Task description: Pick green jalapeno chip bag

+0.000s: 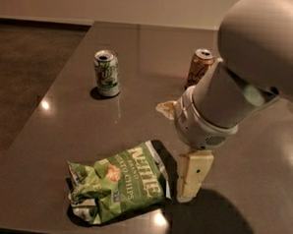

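The green jalapeno chip bag [118, 183] lies crumpled and flat near the front edge of the dark table [139, 64], with white lettering and an orange spot facing up. My gripper [191, 178] hangs from the large white arm just to the right of the bag, its pale fingers pointing down close to the table and next to the bag's right edge. It holds nothing that I can see.
A green-and-white soda can [107, 73] stands at the back left. An orange-brown can [200, 66] stands at the back, partly behind my arm. The small pale thing beside the arm is my gripper's other finger. The table's left edge drops to a dark floor.
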Tool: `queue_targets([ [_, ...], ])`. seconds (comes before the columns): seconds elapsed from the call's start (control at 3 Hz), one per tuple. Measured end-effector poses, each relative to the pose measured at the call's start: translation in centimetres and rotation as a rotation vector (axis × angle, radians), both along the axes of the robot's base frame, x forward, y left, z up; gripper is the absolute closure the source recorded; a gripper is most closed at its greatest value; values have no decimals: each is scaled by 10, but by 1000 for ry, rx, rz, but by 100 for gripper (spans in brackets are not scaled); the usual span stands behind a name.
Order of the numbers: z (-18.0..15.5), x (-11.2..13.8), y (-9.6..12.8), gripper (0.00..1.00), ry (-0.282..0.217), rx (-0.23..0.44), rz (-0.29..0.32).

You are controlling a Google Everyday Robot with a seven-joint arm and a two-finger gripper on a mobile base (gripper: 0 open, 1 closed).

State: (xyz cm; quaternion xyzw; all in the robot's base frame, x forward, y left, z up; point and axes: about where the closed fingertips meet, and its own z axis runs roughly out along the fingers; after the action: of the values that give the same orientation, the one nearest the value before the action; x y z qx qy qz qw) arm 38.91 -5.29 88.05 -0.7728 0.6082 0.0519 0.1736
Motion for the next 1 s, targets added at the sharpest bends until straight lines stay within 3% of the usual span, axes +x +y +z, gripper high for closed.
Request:
queue_targets([
  [0.33,-15,-7,12,0,-7,-21,53],
  [0.67,-33,-22,29,3,20,-44,143],
  [1.0,-43,-31,38,26,34,-63,198],
])
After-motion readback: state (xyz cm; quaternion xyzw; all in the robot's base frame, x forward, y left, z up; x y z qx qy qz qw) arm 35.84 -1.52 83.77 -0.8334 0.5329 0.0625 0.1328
